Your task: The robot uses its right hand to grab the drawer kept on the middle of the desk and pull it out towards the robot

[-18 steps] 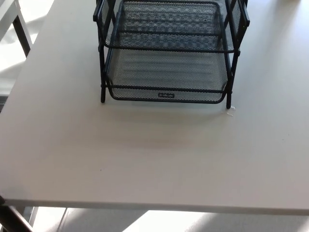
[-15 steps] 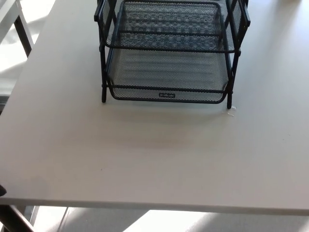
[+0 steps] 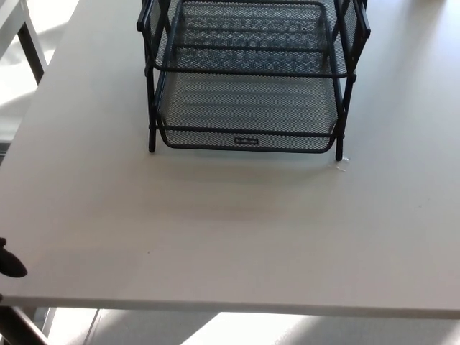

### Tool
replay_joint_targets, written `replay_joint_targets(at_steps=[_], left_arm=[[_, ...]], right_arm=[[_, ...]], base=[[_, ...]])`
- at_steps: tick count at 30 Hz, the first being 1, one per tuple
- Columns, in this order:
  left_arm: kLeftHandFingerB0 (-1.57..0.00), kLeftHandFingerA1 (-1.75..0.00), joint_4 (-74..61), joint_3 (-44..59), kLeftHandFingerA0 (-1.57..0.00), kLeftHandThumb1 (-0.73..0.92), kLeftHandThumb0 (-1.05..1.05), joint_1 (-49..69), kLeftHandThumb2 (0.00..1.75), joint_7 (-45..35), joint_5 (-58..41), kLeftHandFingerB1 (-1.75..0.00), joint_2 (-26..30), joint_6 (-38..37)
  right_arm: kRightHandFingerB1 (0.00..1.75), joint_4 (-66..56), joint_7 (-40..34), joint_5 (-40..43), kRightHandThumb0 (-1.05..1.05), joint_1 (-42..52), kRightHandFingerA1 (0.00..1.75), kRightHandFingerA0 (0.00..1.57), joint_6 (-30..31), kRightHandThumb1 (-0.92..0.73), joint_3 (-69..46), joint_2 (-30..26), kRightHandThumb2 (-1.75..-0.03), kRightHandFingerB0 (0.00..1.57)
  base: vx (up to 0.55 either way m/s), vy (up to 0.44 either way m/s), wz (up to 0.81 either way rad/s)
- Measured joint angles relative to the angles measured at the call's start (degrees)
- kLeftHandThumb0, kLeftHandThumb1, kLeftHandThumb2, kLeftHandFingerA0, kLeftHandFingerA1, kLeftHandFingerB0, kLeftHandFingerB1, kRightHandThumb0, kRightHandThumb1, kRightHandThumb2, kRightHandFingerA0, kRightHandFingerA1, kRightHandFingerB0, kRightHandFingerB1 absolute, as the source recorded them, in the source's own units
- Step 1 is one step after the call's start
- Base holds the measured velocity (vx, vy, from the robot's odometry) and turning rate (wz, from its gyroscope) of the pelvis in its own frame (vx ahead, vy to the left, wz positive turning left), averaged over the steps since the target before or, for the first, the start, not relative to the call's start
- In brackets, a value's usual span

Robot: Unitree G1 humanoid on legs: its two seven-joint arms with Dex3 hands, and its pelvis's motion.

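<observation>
One black mesh drawer rack [image 3: 248,79] with two trays sits top centre on the desk [image 3: 230,230]; left hand's [image 3: 10,263] grip can't be told.

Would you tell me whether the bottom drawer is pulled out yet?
Not yet: the bottom drawer sits within the rack, its front about level with the front legs.

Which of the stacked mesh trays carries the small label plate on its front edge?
The bottom tray, resting lowest in the black rack nearest the desk; the tray above shows no plate.
</observation>
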Motion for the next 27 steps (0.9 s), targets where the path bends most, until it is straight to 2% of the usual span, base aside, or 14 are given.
replay_joint_targets(at_steps=[5,7,8,11,13,14,16,17,18,19,22,23,26,27], left_arm=[[-0.81,-0.84,0.05,0.03,-0.78,0.57,-0.29,0.01,0.57,-0.21,0.52,-0.56,0.04,-1.41],[-0.83,-0.85,0.11,0.07,-0.79,0.56,-0.29,0.01,0.57,-0.39,0.69,-0.56,0.03,-1.8],[-0.81,-0.84,0.2,0.08,-0.77,0.57,-0.29,0.01,0.57,-0.41,0.77,-0.56,0.03,-1.97],[-0.82,-0.84,0.35,0.11,-0.79,0.56,-0.28,0.02,0.57,-0.55,1.06,-0.56,0.03,-2.39],[-0.82,-0.84,0.35,0.15,-0.78,0.56,-0.29,0.02,0.57,-0.63,1.18,-0.56,0.03,-2.47],[-0.83,-0.85,0.32,0.19,-0.79,0.56,-0.29,0.02,0.57,-0.68,1.22,-0.57,0.03,-2.47],[-0.82,-0.86,0.31,0.26,-0.78,0.56,-0.29,0.0,0.57,-0.73,1.26,-0.58,0.02,-2.49],[-0.82,-0.85,0.3,0.27,-0.78,0.57,-0.29,0.0,0.57,-0.73,1.26,-0.57,0.02,-2.48],[-0.82,-0.85,0.28,0.27,-0.78,0.56,-0.28,0.0,0.57,-0.73,1.27,-0.56,0.01,-2.48],[-0.81,-0.87,0.28,0.27,-0.78,0.57,-0.28,0.0,0.57,-0.73,1.27,-0.57,0.0,-2.49],[-0.81,-0.87,0.29,0.26,-0.78,0.57,-0.29,-0.01,0.57,-0.72,1.26,-0.57,-0.01,-2.49],[-0.81,-0.87,0.32,0.26,-0.78,0.57,-0.29,-0.01,0.57,-0.72,1.27,-0.57,-0.02,-2.49],[-0.82,-0.88,0.32,0.25,-0.79,0.56,-0.29,-0.02,0.57,-0.72,1.26,-0.58,-0.03,-2.49],[-0.83,-0.86,0.32,0.25,-0.78,0.56,-0.3,-0.03,0.57,-0.72,1.26,-0.58,-0.03,-2.49]], right_arm=[[0.36,1.36,2.71,1.3,-0.42,-2.15,0.54,0.86,0.92,-0.63,-1.02,-1.95,-0.59,0.4],[0.46,1.07,2.7,1.9,-0.53,-2.54,0.59,0.67,0.72,-0.54,-2.31,-2.77,-0.81,0.35],[0.34,0.61,2.63,1.94,-0.47,-2.63,0.46,0.44,0.71,-0.62,-2.48,-3.15,-0.58,0.4],[0.46,-4.41,1.65,2.02,-0.5,-2.76,0.6,0.61,1.08,-0.51,-4.33,-4.45,-0.77,0.34],[0.33,-8.65,0.32,2.04,-0.4,-2.75,0.4,0.42,0.94,-0.59,-6.34,-5.12,-0.58,0.32],[0.3,-10.75,-0.34,2.01,-0.55,-2.8,0.57,0.39,0.87,-0.6,-7.12,-5.24,-0.59,0.28],[0.3,-14.67,-1.52,1.77,-0.58,-3.04,0.52,0.33,0.66,-0.59,-8.08,-5.43,-0.59,0.29],[0.44,-16.69,-1.85,1.63,-0.69,-3.46,0.59,0.25,0.72,-0.49,-8.35,-5.58,-0.84,0.18],[0.37,-18.44,-2.06,1.5,-0.72,-3.74,0.58,0.2,0.82,-0.63,-8.57,-5.62,-0.59,0.23],[0.52,-20.73,-2.23,1.33,-0.81,-4.05,0.63,0.13,1.04,-0.54,-8.74,-5.63,-0.89,0.12],[0.49,-25.82,-2.25,0.97,-0.75,-5.09,0.63,0.16,1.79,-0.49,-8.76,-5.63,-0.85,0.15],[0.39,-28.13,-2.27,0.73,-0.72,-5.98,0.57,0.11,2.19,-0.61,-8.72,-5.62,-0.59,0.16],[0.29,-34.47,-2.27,0.1,-0.67,-8.53,0.45,0.19,3.03,-0.62,-8.48,-5.62,-0.59,0.2],[0.41,-36.33,-2.27,-0.15,-0.65,-9.28,0.55,0.19,3.3,-0.47,-8.36,-5.62,-0.8,0.12]], base=[[0.0,0.0,0.0],[0.0,0.0,0.0],[0.0,0.0,0.0],[0.0,0.0,0.0],[0.0,0.0,0.0],[0.0,0.0,0.0],[0.0,0.0,0.0],[0.0,0.0,0.0],[0.0,0.0,0.0],[0.0,0.0,0.0],[0.0,0.0,0.0],[0.0,0.0,0.0],[0.0,0.0,0.0],[0.0,0.0,0.0]])
